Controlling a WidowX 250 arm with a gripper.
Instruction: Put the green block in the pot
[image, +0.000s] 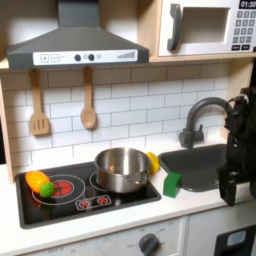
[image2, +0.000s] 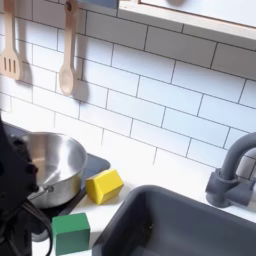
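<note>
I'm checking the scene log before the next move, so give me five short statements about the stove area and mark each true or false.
1. The green block lies inside the pot. False: it sits on the counter beside the stove, between the pot and the sink in the first exterior view.
2. The pot stands on the black stovetop. True.
3. A yellow block lies next to the pot in the second exterior view. True.
4. Two wooden utensils hang on the tiled wall. True.
5. The orange toy with the green ball is on the sink side of the pot. False: it is at the stovetop's far end, on the first exterior view's left.
</note>
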